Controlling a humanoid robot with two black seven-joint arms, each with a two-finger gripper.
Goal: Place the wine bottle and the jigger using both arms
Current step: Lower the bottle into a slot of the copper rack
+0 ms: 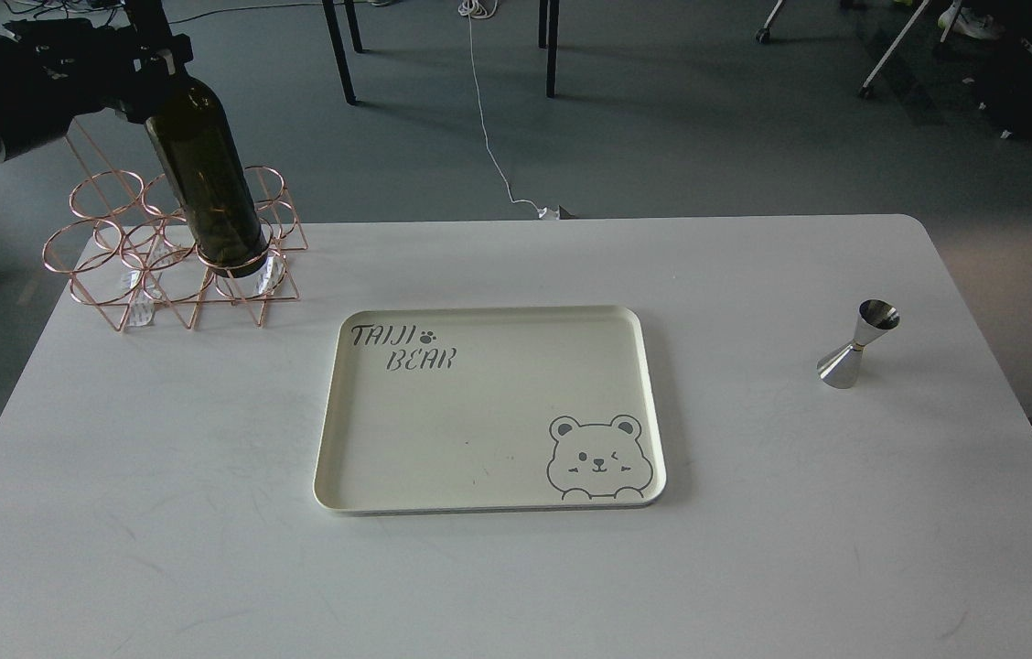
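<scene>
Left gripper (155, 55) is closed on the wine bottle (209, 178); the copper rack (113, 265) could be tipped if snagged.

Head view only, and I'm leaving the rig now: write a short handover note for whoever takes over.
Left gripper: closed on the bottle at its neck; the bottle's base sits in a ring of the copper rack.
Right gripper: out of view.
Jigger: stands on the table, right of the tray, untouched.
Done: bottle gripped.
Left: place the bottle and the jigger; probably on the tray, which holds nothing.
</scene>
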